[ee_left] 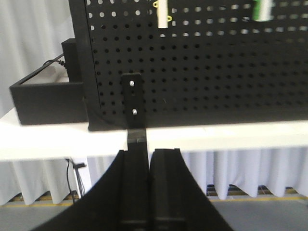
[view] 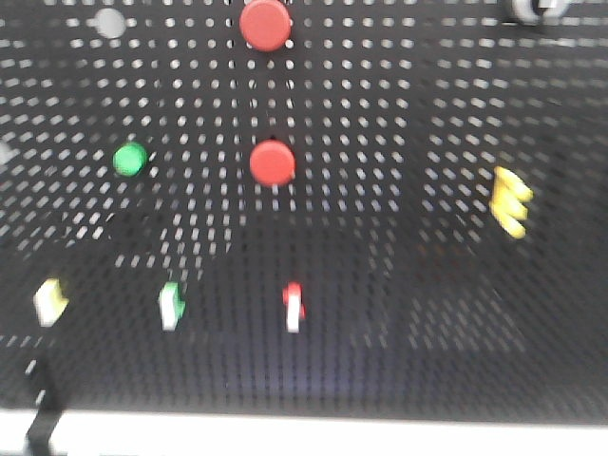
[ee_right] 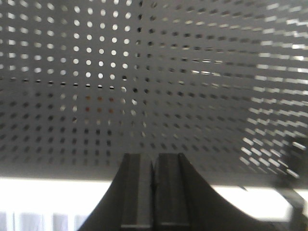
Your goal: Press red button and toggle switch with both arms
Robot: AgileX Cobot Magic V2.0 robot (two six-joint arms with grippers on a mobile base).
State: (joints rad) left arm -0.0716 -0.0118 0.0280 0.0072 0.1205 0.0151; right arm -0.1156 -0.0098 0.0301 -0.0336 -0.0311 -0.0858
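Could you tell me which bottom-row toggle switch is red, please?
The rightmost toggle switch; the yellow switch and green switch sit left of it.

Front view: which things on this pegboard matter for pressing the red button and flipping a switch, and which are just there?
Job (likely): upper red button, lower red button, yellow switch, green switch, red switch, left gripper, right gripper.
Just there: green button, yellow part, grey button.

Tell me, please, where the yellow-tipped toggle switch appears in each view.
Exterior front: yellow-tipped toggle switch at lower left of the pegboard.
Left wrist: at the top edge, just right of centre.
Right wrist: not in it.
Shared landmark: the perforated pegboard, in all three.
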